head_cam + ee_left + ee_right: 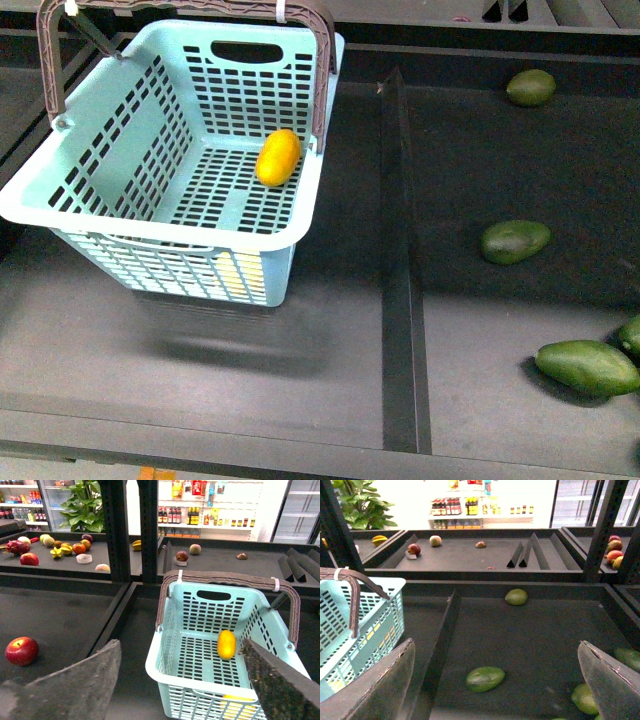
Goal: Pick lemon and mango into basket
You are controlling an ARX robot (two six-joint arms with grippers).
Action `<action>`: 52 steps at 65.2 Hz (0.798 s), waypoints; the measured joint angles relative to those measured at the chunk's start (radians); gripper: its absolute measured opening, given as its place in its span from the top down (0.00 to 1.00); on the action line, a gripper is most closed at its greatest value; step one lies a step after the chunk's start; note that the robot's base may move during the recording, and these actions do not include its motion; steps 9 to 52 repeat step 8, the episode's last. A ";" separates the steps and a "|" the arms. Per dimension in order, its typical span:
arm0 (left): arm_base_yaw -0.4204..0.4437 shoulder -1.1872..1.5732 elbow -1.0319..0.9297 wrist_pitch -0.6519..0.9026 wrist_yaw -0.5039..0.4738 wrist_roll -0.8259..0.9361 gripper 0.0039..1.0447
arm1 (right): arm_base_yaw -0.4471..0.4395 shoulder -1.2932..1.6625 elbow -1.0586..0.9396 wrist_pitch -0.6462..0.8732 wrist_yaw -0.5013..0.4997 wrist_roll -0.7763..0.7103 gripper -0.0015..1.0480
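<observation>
The light teal basket (120,150) stands tilted at the left of the front view, both brownish handles raised. The yellow-orange mango (278,157) lies on its slotted floor near the right wall. The lemon (240,275) shows only as a pale yellow patch behind the slots of the near wall. Neither arm appears in the front view. My left gripper (180,685) is open short of the basket (170,630), on its near side, with the mango (226,644) and the lemon (237,706) between its fingers' lines. My right gripper (495,680) is open and empty over the right bin.
A raised dark divider (400,260) separates the basket's bin from the right one. Green oblong fruits (516,241), (531,87), (588,367) lie in the right bin. A red apple (21,650) rests in the bin left of the basket. Shelves of fruit stand behind.
</observation>
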 joint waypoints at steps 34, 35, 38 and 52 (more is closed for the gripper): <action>0.000 0.000 0.000 0.000 0.000 0.002 0.06 | 0.000 0.000 0.000 0.000 0.000 0.000 0.08; 0.000 0.000 0.000 0.000 0.000 0.002 0.06 | 0.000 0.000 0.000 0.000 0.000 0.000 0.08; 0.000 0.000 0.000 0.000 0.000 0.002 0.06 | 0.000 0.000 0.000 0.000 0.000 0.000 0.08; 0.000 0.000 0.000 0.000 0.000 0.002 0.06 | 0.000 0.000 0.000 0.000 0.000 0.000 0.08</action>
